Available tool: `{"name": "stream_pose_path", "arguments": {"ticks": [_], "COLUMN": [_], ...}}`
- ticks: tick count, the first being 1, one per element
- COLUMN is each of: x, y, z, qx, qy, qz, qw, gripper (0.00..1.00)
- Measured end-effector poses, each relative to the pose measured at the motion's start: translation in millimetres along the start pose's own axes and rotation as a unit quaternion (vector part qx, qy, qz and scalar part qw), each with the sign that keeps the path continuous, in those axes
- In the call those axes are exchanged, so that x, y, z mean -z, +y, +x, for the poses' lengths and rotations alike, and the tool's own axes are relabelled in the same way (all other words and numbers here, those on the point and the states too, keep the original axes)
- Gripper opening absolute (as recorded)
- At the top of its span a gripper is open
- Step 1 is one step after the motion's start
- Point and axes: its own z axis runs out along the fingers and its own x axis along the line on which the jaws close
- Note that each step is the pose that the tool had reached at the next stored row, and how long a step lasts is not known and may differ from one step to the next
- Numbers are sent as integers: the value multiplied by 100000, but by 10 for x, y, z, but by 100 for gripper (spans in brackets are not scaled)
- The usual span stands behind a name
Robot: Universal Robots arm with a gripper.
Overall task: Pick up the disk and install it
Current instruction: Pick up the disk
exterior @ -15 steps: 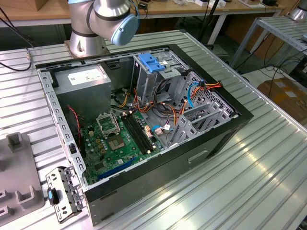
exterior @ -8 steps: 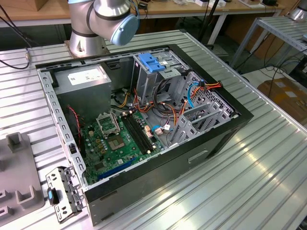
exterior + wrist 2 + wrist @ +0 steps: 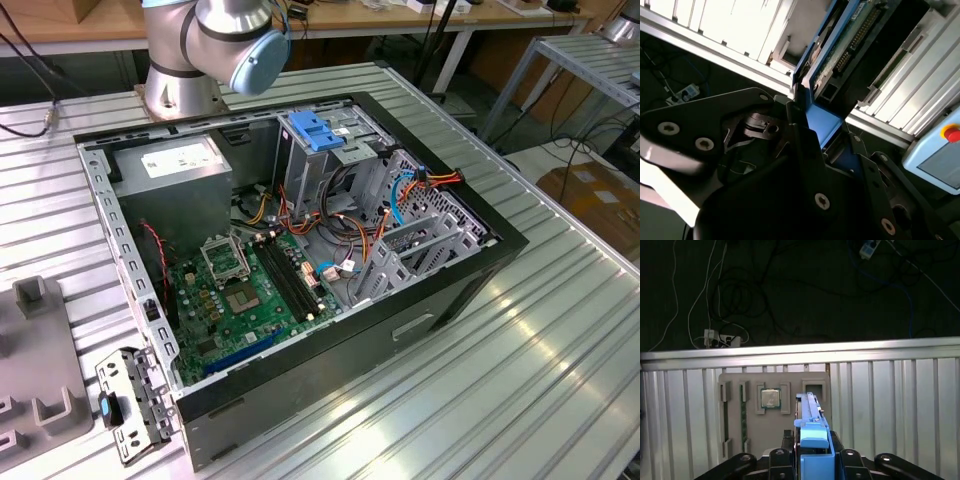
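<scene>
In the first wrist view the disk (image 3: 811,426) stands edge-on, its bright blue carrier rail toward the camera, between the two black fingers of my gripper (image 3: 813,462). In the second wrist view the disk (image 3: 840,47) shows its green circuit board and blue rail, and the gripper (image 3: 815,132) is shut on its near end. The disk hangs in the air over a grey fixture plate (image 3: 735,440). In the exterior view the open computer case (image 3: 420,330) lies on the table, with a tall drive bay (image 3: 300,170) at its back under a blue latch (image 3: 318,130).
The grey fixture plate (image 3: 40,370) sits at the exterior view's left and carries a processor chip (image 3: 771,398) and green memory sticks (image 3: 743,415). A loose metal bracket (image 3: 130,400) lies by the case's front corner. The arm's base (image 3: 185,85) stands behind the case. Cables cross the case's inside.
</scene>
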Motion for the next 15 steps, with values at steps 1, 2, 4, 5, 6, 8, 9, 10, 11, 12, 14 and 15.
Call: {"name": "stream_pose_path", "arguments": {"ticks": [1,2,4,5,6,8,9,10,11,12,14,15], "x": [70,103,171,204,249,262,264,264,264,264,264,264], "y": [-1,-1,-2,-2,-3,-3,-3,-3,-3,-3,-3,-3], "z": [4,7,11,13,16,17,17,17,17,17,17,17], "qx": [1,1,2,2,4,-7,-24,-26,-26,-25,-26,-27], "qy": [116,169,273,324,397,387,308,297,298,294,296,296], "qz": [7,13,13,19,19,202,398,401,398,399,398,398], "qw": [100000,100000,100000,99999,99999,99999,99999,99999,99999,99999,99999,99999], "gripper": [37,37,37,37,37,37,37,37,37,37,37,37]}}
